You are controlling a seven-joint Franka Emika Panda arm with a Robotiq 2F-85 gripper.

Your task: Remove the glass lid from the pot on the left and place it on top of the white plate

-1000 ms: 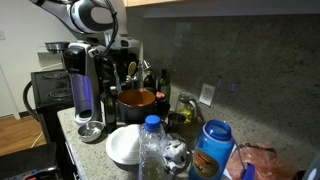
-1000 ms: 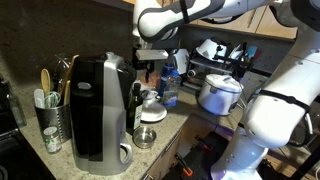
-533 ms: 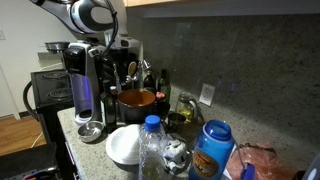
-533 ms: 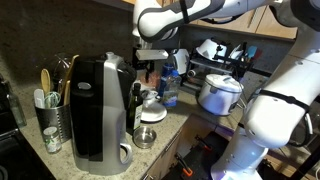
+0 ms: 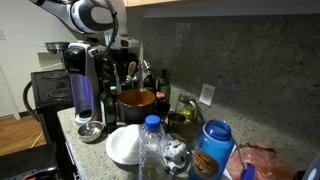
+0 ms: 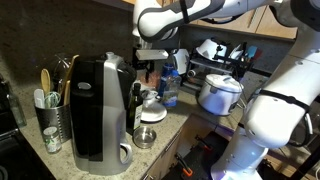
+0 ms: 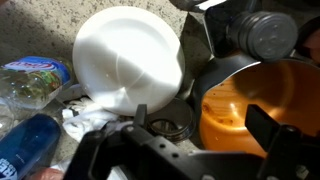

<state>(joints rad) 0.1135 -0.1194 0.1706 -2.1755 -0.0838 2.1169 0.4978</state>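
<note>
Nearest the front edge of the counter stand a clear bottle with a blue cap and a blue-lidded blue water bottle. Just beside the clear bottle, also near the front, lies the white plate, its face plain and glossy in the wrist view. Behind it, toward the back edge, sits the pot, next to the black coffee machine at the counter's end. The claw hangs over the pot, its two dark fingers spread wide and gripping nothing. The pot's orange inside shows with a pale ring round its mouth — whether the glass lid sits there, I cannot tell.
</note>
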